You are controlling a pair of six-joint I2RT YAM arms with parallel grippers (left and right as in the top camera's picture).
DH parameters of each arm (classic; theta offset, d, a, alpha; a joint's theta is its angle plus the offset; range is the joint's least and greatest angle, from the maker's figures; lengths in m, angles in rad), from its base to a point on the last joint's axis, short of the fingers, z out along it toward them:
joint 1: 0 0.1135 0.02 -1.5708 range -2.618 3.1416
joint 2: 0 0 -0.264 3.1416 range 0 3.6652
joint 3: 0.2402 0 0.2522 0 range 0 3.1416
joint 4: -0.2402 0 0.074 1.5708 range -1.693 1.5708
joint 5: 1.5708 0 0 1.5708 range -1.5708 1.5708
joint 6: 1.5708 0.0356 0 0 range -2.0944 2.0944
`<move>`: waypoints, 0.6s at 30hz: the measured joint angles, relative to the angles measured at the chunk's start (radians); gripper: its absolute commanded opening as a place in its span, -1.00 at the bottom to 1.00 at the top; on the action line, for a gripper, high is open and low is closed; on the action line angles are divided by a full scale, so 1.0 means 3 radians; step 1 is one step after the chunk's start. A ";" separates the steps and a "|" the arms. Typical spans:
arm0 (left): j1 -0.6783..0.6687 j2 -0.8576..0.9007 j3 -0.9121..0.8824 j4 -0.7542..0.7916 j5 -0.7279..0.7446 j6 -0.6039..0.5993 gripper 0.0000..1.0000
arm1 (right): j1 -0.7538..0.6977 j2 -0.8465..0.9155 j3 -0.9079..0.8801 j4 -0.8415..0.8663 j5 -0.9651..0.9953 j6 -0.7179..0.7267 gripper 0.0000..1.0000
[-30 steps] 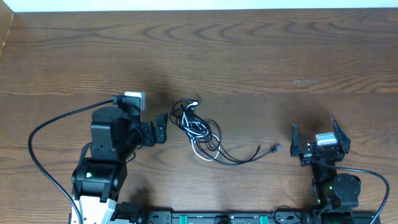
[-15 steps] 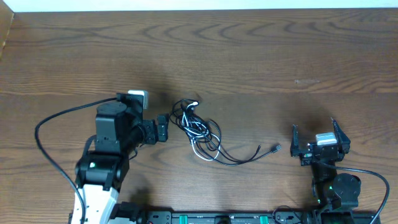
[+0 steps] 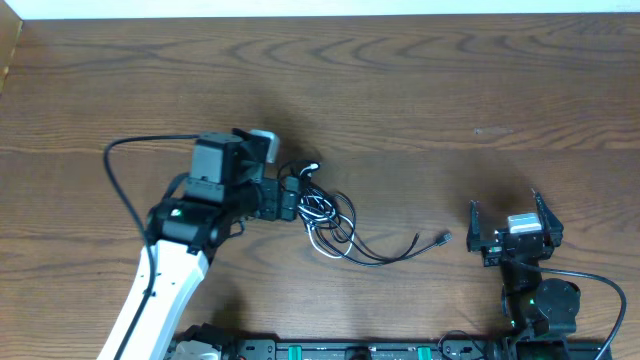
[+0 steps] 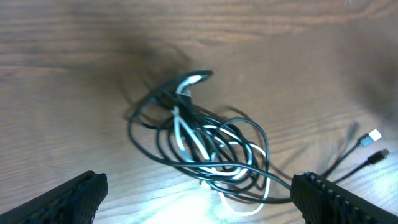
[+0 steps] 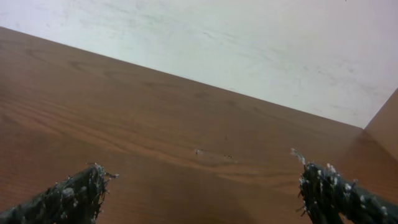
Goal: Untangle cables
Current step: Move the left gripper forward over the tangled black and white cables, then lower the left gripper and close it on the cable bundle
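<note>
Brown wood-grain table [image 3: 400, 90] fills the overhead view, with a pale wall [image 5: 249, 43] standing behind its far edge in the right wrist view. Two arms sit at the near edge. The left arm [image 3: 180, 225] stretches from the near left corner toward the middle of the table, and the left gripper [image 3: 295, 198] is at the left edge of the cable tangle, with its jaws spread wide and nothing between them. From the left wrist camera its two dark fingers [image 4: 74, 196] frame the bottom corners of the picture, and the tangle lies on the wood between and beyond them. I cannot tell whether either finger touches a cord. The right gripper [image 3: 505, 205] is well apart from the tangle, near the right front of the table; its jaws are also spread wide and empty, over bare wood.

The cables [image 3: 320, 215] lie just left of the table's centre in a loose knot: several black loops [image 4: 249, 134] wound with one white cord [image 4: 183, 134]. Two black tails run out to the right. Small plugs [image 4: 372, 137] end them, near the knot but clear of it. Another pale plug [image 4: 196, 79] sits at the far edge of the tangle.
</note>
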 measured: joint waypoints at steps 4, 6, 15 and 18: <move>-0.0159 0.0150 0.0011 -0.0090 -0.0217 -0.0139 1.00 | 0.0000 0.0000 0.0000 0.0000 -0.0001 0.0000 0.99; -0.0183 0.0193 0.0013 -0.0142 -0.0341 -0.0251 1.00 | 0.0000 0.0000 0.0000 0.0000 -0.0001 0.0000 0.99; -0.0187 0.0228 0.0013 -0.0192 -0.0505 -0.0755 1.00 | 0.0000 0.0000 0.0000 0.0000 -0.0001 0.0000 0.99; -0.0200 0.0244 0.0013 -0.0264 -0.0582 -0.0932 1.00 | 0.0000 0.0000 0.0000 0.0000 -0.0001 0.0000 0.99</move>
